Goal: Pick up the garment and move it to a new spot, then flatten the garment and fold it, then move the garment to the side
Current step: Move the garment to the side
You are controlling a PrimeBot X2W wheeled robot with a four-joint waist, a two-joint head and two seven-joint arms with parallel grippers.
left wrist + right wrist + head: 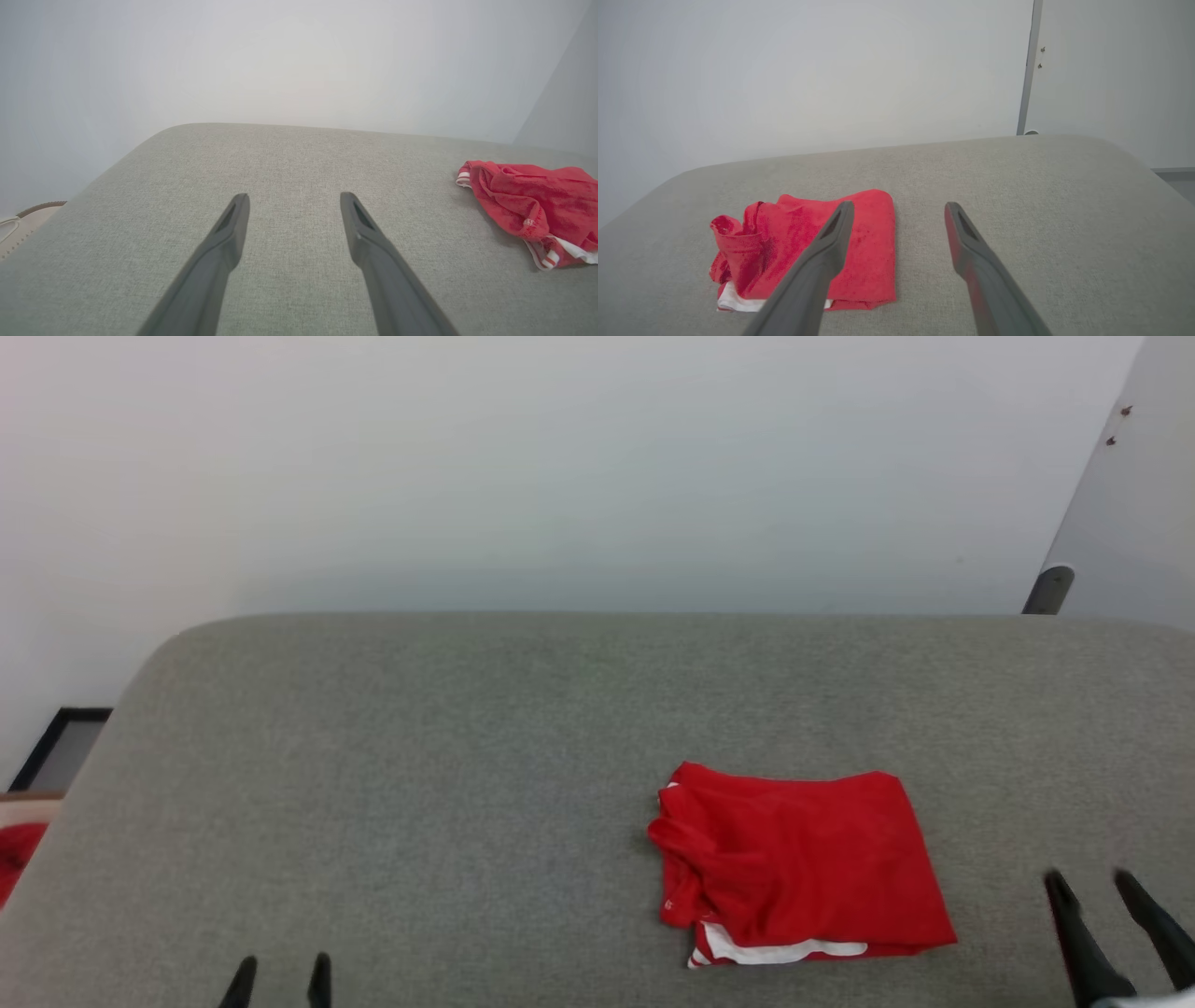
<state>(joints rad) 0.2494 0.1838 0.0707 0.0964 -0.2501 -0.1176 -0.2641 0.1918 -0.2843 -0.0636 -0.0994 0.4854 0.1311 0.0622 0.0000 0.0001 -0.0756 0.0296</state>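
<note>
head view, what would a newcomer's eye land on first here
The small red jersey shirt with white trim, folded into a rough rectangle, lies right of centre on the grey fabric-covered surface. The right gripper is open to the shirt's right, apart from it, and the left gripper is open at the lower left, far from it.

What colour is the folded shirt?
The shirt is red, with white showing at its bottom edge; head view shows it best.
</note>
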